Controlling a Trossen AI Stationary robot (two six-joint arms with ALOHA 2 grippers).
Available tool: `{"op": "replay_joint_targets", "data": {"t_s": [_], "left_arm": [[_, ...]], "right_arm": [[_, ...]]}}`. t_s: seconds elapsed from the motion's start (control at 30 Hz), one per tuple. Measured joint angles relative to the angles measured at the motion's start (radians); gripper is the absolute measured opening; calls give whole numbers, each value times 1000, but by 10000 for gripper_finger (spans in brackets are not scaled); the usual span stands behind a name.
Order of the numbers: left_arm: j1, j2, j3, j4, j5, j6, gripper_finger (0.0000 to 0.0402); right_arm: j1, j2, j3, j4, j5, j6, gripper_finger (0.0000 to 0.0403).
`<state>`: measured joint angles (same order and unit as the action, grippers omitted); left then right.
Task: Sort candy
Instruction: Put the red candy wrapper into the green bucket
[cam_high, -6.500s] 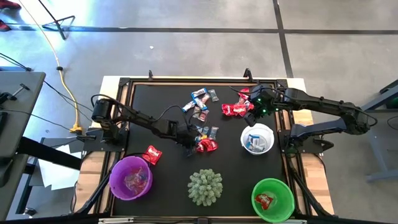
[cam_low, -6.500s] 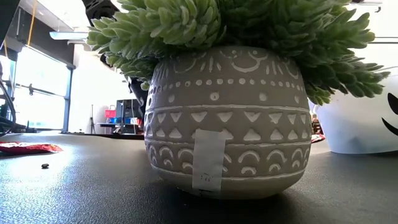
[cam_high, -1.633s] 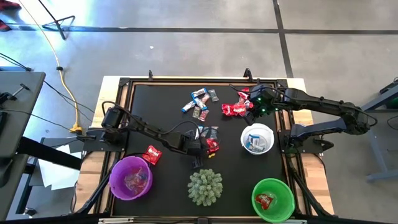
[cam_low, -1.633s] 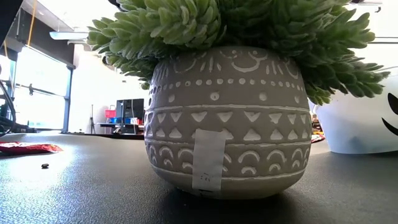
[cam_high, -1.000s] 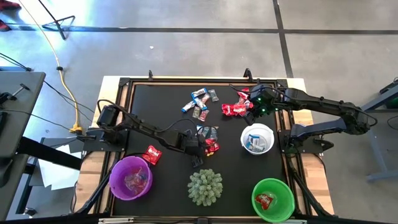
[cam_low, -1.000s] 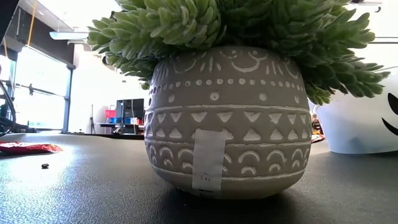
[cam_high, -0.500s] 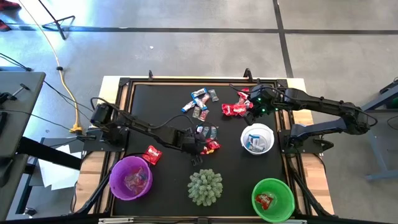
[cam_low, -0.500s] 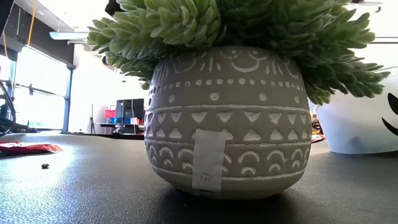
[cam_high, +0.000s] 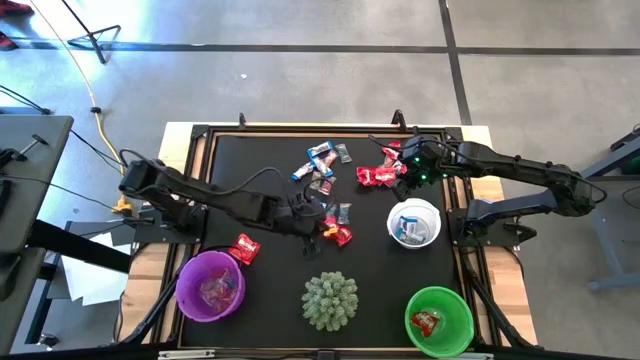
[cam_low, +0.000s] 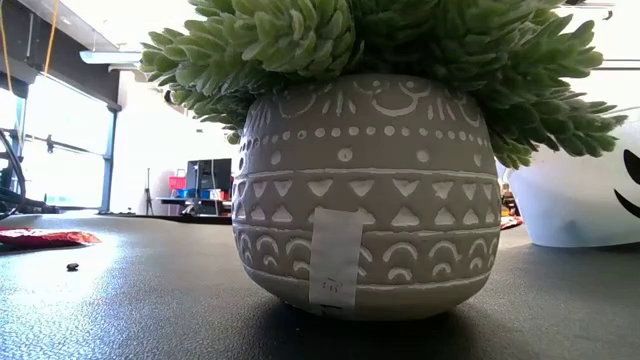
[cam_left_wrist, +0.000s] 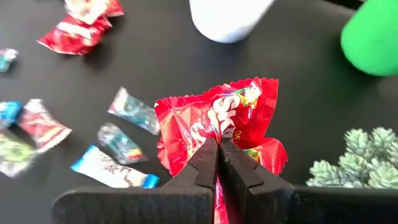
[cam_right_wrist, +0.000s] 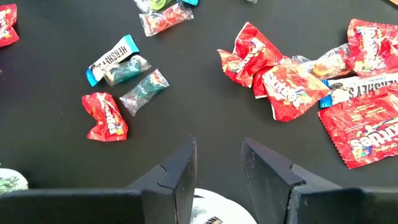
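Observation:
My left gripper (cam_high: 322, 226) (cam_left_wrist: 218, 142) is shut on a red candy packet (cam_left_wrist: 214, 115) (cam_high: 338, 236) above the middle of the black table. Under it lie a blue-and-white bar (cam_left_wrist: 112, 169) and clear-wrapped candies (cam_left_wrist: 132, 110) (cam_high: 338, 211). More candy lies in a loose group (cam_high: 322, 165) toward the far edge. A red pile (cam_high: 380, 176) (cam_right_wrist: 286, 74) is at the far right, and my right gripper (cam_high: 405, 182) (cam_right_wrist: 219, 163) hangs open over it with nothing between its fingers. One red candy (cam_high: 245, 248) (cam_low: 45, 237) lies near the purple bowl. My left gripper pinches the red packet between its two fingers at the crumpled middle of the wrapper (cam_left_wrist: 219, 127). The fingers come slanting down from the table's left side. The packet is clear of the table and spreads out beyond the fingertips.
Along the near edge stand a purple bowl (cam_high: 210, 285), a patterned pot with a spiky green plant (cam_high: 330, 300) (cam_low: 360, 190) and a green bowl (cam_high: 438, 320). A white bowl (cam_high: 414, 222) stands at the right, near my right gripper. Each bowl holds some candy.
My left gripper, now shut, has risen and drawn back a little toward the table's left and far side, taking the red packet up off the table. The candies under it have stayed where they were.

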<state>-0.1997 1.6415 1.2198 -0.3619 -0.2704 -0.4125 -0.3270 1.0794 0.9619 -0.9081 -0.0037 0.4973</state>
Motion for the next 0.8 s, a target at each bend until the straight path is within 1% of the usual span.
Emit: {"op": "replay_joint_targets", "data": {"t_s": [0.17, 0.33, 0.43, 0.5, 0.63, 0.8], "left_arm": [[-5, -43, 0, 1, -57, 6, 0], [-6, -56, 0, 9, -95, 6, 0], [-6, -55, 0, 26, -99, 6, 0], [-6, -55, 0, 26, -101, 6, 0], [-6, -55, 0, 42, -101, 6, 0], [-3, -55, 0, 101, -108, 13, 0]], "right_arm": [[0, 0, 0, 6, 0, 1, 126], [0, 0, 0, 36, 2, 3, 126], [0, 0, 0, 63, 15, 108, 126], [0, 0, 0, 63, 25, 149, 126], [0, 0, 0, 70, 16, 157, 126], [0, 0, 0, 123, -38, 155, 126]]}}
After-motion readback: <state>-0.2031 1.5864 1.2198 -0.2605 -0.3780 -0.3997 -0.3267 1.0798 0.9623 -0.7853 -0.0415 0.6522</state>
